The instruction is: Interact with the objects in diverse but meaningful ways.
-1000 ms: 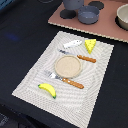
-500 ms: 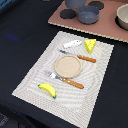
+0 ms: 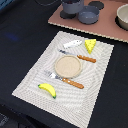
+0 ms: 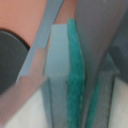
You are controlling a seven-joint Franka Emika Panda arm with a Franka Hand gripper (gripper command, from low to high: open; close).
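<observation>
A dark tabletop [image 3: 20,45] carries a striped mat [image 3: 95,95] with a banana [image 3: 47,90] and cheese [image 3: 90,46]. The tool [image 4: 75,65] fills the wrist view in a blur, so I cannot tell its grip, and misjudging it risks knocking the pot [image 3: 72,6].

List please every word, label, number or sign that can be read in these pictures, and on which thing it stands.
None: no readable text in either view.
Placemat, plate, banana, cheese wedge: no print that can be seen.
Pots on the board: no labels that can be seen.
Wrist view: a blurred close-up of a teal strip, no letters.
</observation>
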